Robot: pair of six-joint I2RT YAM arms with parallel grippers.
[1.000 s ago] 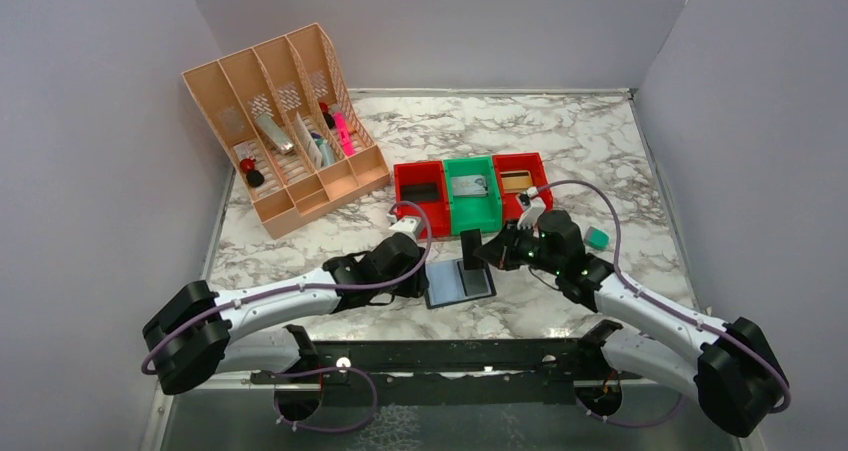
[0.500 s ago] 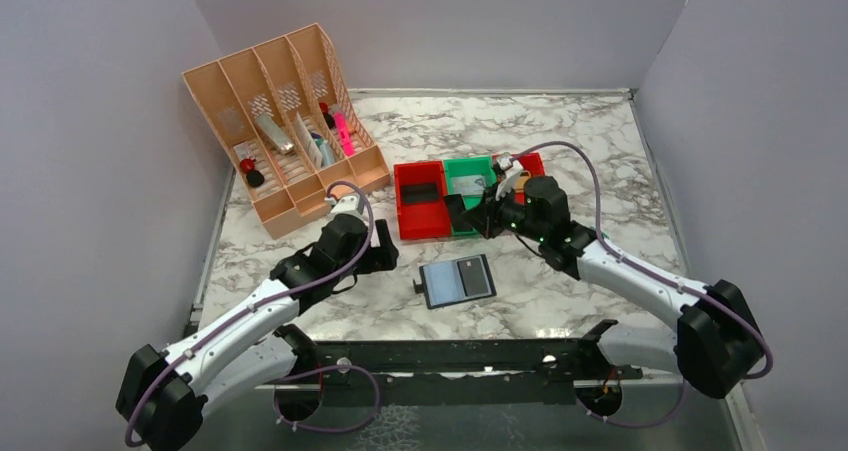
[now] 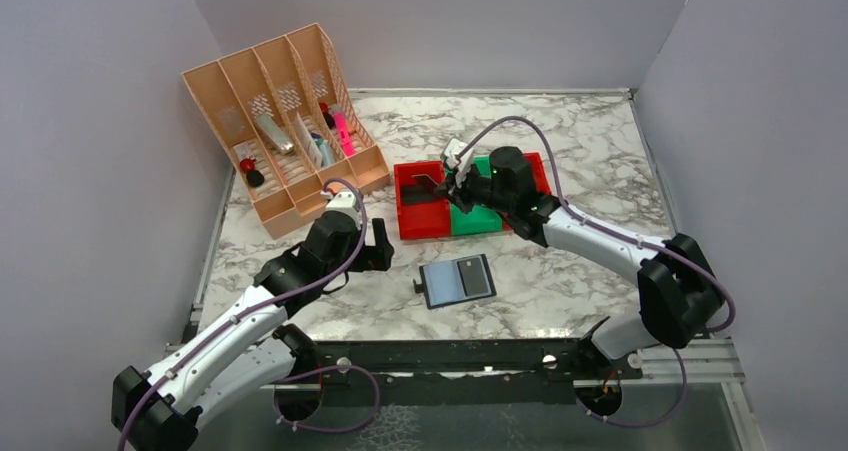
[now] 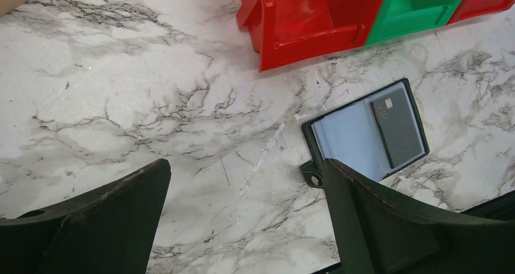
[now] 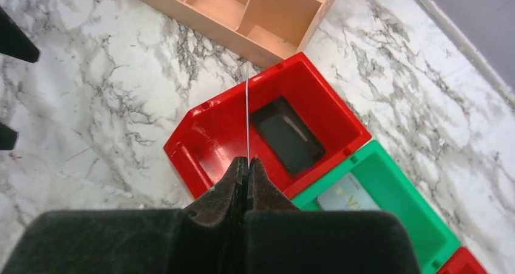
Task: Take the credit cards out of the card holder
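The card holder [image 3: 457, 281] lies open and flat on the marble, its tab toward the left. One dark credit card [image 4: 396, 132] sits in its right panel; the left grey-blue panel [image 4: 346, 141] is bare. My left gripper [image 3: 378, 246] hangs open to the left of the holder with nothing between its fingers [image 4: 246, 167]. My right gripper [image 3: 447, 183] is shut on a thin credit card [image 5: 247, 116], seen edge-on, above the left red bin [image 5: 206, 137]. Another dark card [image 5: 287, 135] lies inside that bin.
A green bin [image 5: 395, 195] holding a pale card [image 5: 349, 192] adjoins the red one, with another red bin [image 3: 530, 161] beyond it. A peach desk organizer [image 3: 285, 121] with several small items stands at the back left. Grey walls enclose the table.
My right gripper lifted a card from the holder and carried it back-left over the left red bin. My left gripper opened wider and drew back to the left.
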